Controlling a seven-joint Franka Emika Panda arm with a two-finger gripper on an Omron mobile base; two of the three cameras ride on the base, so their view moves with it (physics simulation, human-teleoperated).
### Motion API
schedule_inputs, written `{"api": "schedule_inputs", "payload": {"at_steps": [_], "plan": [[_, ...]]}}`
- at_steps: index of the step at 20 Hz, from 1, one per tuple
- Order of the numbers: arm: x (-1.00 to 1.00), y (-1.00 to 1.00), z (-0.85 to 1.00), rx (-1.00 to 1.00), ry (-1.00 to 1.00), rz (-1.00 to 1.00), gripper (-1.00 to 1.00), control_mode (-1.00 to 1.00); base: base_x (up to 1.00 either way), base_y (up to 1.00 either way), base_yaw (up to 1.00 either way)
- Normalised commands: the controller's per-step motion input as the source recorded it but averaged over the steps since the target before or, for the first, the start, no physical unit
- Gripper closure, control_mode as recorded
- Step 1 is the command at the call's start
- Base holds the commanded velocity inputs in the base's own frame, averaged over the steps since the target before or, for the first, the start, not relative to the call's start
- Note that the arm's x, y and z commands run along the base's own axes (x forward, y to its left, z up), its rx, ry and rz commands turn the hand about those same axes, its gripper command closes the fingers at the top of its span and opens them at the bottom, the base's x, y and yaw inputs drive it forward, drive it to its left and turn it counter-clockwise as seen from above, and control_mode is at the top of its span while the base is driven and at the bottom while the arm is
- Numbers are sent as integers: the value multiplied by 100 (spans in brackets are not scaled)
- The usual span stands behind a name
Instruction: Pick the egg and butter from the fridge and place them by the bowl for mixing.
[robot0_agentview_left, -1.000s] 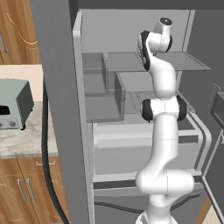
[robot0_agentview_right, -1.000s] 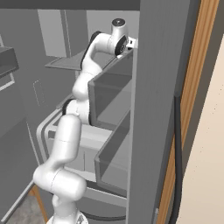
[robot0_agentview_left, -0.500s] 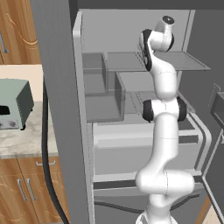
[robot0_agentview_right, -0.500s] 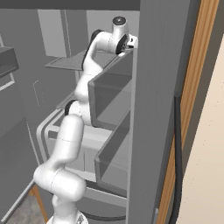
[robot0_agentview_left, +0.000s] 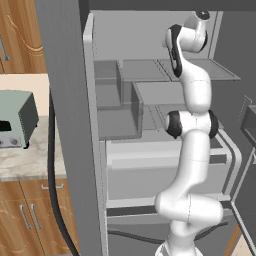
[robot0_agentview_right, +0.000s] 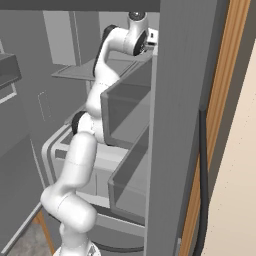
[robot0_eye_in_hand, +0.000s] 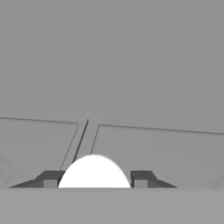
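The egg (robot0_eye_in_hand: 94, 171) sits right between the two dark finger tips, a white dome with a tip hard against each flank, so the gripper (robot0_eye_in_hand: 93, 178) looks clenched on it. That puts the egg up at the top shelf of the fridge (robot0_agentview_left: 70, 100), where the arm's hand is buried deep at the back.

So the step in hand, by my reading, is the pick of the egg: grasped, but not yet carried out. The next move calls for a straight pull back toward the open front, keeping the squeeze gentle, since a smooth round thing like this could squirt out of flat tips.

Looking outward: the pale shelf floor runs ahead of the hand, with a seam dividing two panels just beyond the egg. The butter I cannot make out in any view, nor the bowl.

In the way: the clear door bins (robot0_agentview_right: 127, 107) stand close beside the arm on the right side, and the shelf edge below the elbow leaves little room. Out left, a toaster oven (robot0_agentview_left: 17, 120) rests on the marble counter (robot0_agentview_left: 30, 160), well apart from the action.
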Motion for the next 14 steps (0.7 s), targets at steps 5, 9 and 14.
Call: {"api": "schedule_inputs", "payload": {"at_steps": [5,9,14], "plan": [[-2,0,-100,-14,-26,0,100,-100,0,0,0],[0,0,-9,0,-6,0,100,-100,0,0,0],[-26,19,-68,-4,-1,0,100,-100,0,0,0]]}}
